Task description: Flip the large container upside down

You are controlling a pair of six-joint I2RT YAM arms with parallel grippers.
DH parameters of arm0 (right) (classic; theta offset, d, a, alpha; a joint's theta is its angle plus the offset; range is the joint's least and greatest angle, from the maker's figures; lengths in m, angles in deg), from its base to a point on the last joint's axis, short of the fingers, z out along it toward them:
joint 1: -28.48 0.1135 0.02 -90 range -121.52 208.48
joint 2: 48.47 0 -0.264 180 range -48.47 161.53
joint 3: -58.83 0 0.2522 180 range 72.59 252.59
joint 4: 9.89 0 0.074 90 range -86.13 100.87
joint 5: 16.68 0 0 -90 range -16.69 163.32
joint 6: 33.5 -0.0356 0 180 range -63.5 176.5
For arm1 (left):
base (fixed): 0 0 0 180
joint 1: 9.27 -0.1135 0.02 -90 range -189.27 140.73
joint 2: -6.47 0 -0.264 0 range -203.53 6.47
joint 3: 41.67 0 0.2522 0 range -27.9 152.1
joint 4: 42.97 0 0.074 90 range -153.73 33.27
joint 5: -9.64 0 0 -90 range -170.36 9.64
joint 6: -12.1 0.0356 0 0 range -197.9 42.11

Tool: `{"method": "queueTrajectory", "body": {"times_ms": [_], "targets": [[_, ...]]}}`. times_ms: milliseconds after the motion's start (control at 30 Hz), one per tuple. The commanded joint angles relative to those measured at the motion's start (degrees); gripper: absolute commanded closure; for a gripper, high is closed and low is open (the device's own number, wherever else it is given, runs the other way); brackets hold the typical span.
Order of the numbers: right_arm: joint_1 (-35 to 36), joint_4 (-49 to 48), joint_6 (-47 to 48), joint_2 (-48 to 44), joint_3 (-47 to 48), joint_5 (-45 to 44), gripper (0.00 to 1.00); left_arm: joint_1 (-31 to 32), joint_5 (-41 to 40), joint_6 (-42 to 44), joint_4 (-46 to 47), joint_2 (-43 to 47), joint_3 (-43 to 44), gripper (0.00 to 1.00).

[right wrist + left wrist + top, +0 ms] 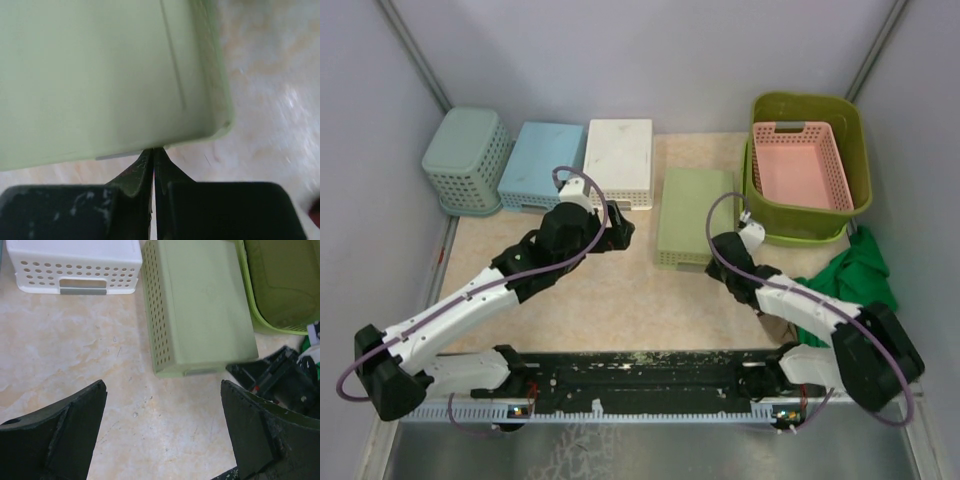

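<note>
The large container (810,100) is a lime-green tub standing upright at the back right with a pink basket (800,165) inside it. Its wall also shows at the top right of the left wrist view (280,285). My right gripper (744,222) is shut. Its fingertips (154,151) touch the near edge of a pale green upturned basket (100,75) close to that basket's right corner, left of the tub. My left gripper (163,390) is open over bare table, nothing between its fingers, left of that pale green basket (200,315).
A grey-green basket (468,160), a blue one (542,165) and a white one (620,160) lie upturned in a row along the back left. A green cloth (850,275) lies at the right, near the right arm. Walls close in on both sides.
</note>
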Motion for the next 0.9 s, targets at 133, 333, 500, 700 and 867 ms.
{"method": "queueTrajectory", "body": {"times_ms": [133,333,500,700,867], "targets": [[0.32,-17.70,2.75,16.34,15.52,-16.63,1.00,-0.29,-1.54,-0.99,-4.63,5.67,-1.24,0.00],[3.49,-23.15,4.52,13.66,8.72,-12.76,0.99,-0.33,-1.08,-1.57,-4.07,9.61,-4.08,0.00],[3.93,-25.48,4.18,16.22,7.59,-13.78,0.96,-0.29,2.24,-2.81,-4.89,10.60,-6.90,0.00],[0.58,-23.64,8.70,30.27,21.67,-15.88,0.94,-0.29,3.54,-2.58,-4.69,10.68,-8.31,0.00],[-5.87,-17.49,6.19,38.60,36.02,-7.75,0.93,-0.30,6.61,-2.90,-2.20,10.10,-8.95,0.00]]}}
